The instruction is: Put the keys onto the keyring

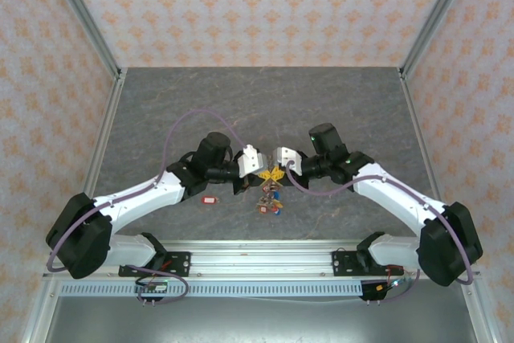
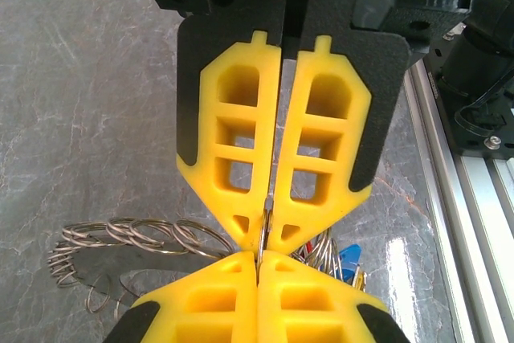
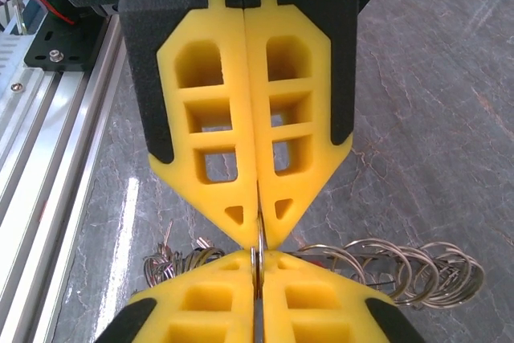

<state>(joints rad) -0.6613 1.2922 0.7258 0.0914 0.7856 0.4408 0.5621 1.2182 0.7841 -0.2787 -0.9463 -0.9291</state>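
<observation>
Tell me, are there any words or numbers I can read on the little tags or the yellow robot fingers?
None can be read anywhere.
Small red rectangular plastic tag on the grey table: too small to tell.
Blue plastic tag on the metal keyring: blurred, nothing legible.
Yellow plastic fingers: bare.

left arm [image 1: 152, 192]: stretched toward 1 o'clock
right arm [image 1: 393, 192]: stretched toward 11 o'clock
left gripper [image 1: 269, 176] [image 2: 259, 263]: pinched closed
right gripper [image 1: 282, 173] [image 3: 257, 261]: closed, tips meeting the left's
</observation>
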